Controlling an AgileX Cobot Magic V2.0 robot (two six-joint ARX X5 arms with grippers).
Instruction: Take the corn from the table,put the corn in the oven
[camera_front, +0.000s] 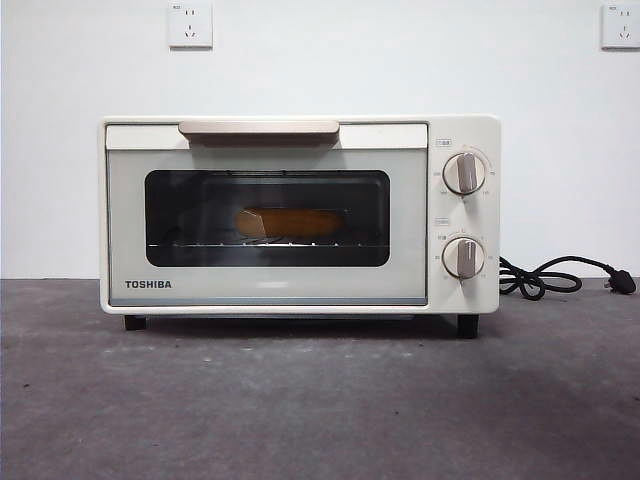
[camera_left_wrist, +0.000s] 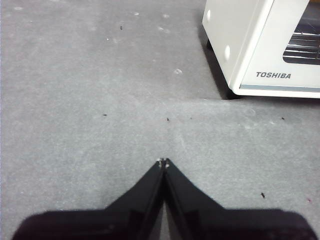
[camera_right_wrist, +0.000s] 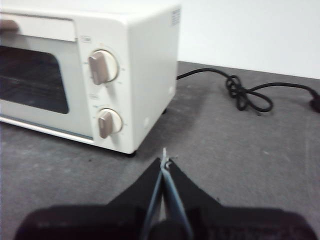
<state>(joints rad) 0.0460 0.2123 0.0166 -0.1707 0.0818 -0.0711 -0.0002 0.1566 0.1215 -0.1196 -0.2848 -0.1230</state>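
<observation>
The cream-white TOSHIBA oven (camera_front: 300, 215) stands on the dark grey table (camera_front: 320, 400) with its door closed. Through the dark glass window I see the yellow-orange corn (camera_front: 290, 222) lying on the wire rack inside. My left gripper (camera_left_wrist: 163, 162) hovers shut and empty over bare table, off the oven's (camera_left_wrist: 260, 45) TOSHIBA-marked corner. Shut and empty as well, my right gripper (camera_right_wrist: 164, 161) sits over the table near the oven's (camera_right_wrist: 90, 75) knob side. Neither gripper shows in the front view.
A coiled black power cord (camera_front: 560, 276) with its plug lies on the table to the right of the oven, also seen as the cord (camera_right_wrist: 247, 95) in the right wrist view. Two wall sockets (camera_front: 190, 24) sit on the white wall behind.
</observation>
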